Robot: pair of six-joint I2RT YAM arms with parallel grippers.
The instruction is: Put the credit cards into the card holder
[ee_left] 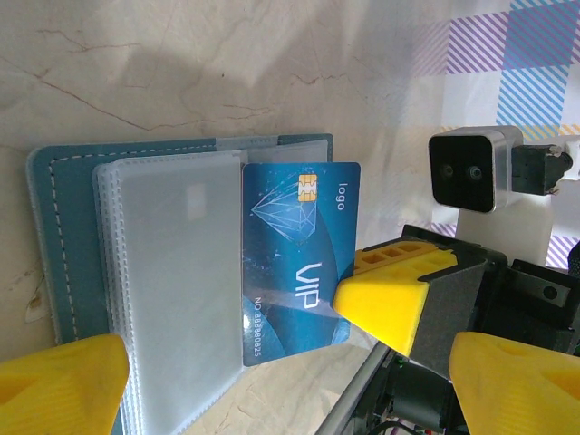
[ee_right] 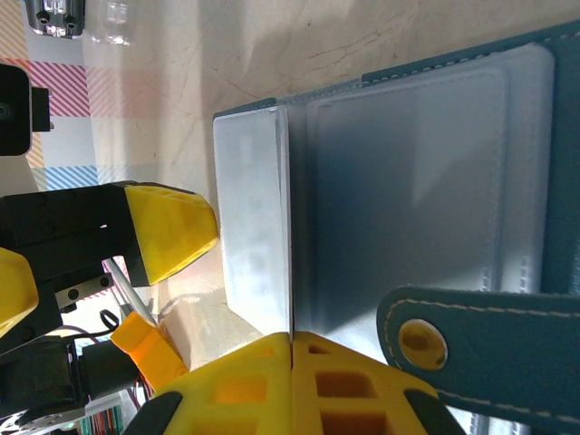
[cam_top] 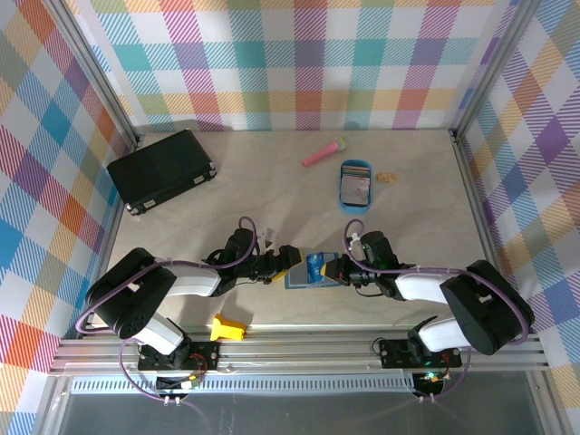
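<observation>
The teal card holder (cam_top: 297, 280) lies open on the table between my two grippers, its clear sleeves (ee_left: 181, 272) facing up. A blue credit card (ee_left: 294, 258) marked VIP has its left edge at the sleeves. My right gripper (ee_right: 291, 349) is shut on this card's other edge, and its yellow fingertip (ee_left: 385, 299) shows in the left wrist view. The card (cam_top: 315, 265) stands over the holder's middle. My left gripper (cam_top: 283, 265) stands open just left of the holder (ee_left: 54, 245), with nothing between its fingers. The holder's snap tab (ee_right: 480, 335) lies beside the right fingers.
A bright blue oval tray (cam_top: 354, 167) with more cards sits at the back right, with a small tan object (cam_top: 387, 178) beside it. A pink stick-like object (cam_top: 324, 151) lies behind it. A large black case (cam_top: 161, 170) is at the back left. A yellow block (cam_top: 228, 328) rests near the front rail.
</observation>
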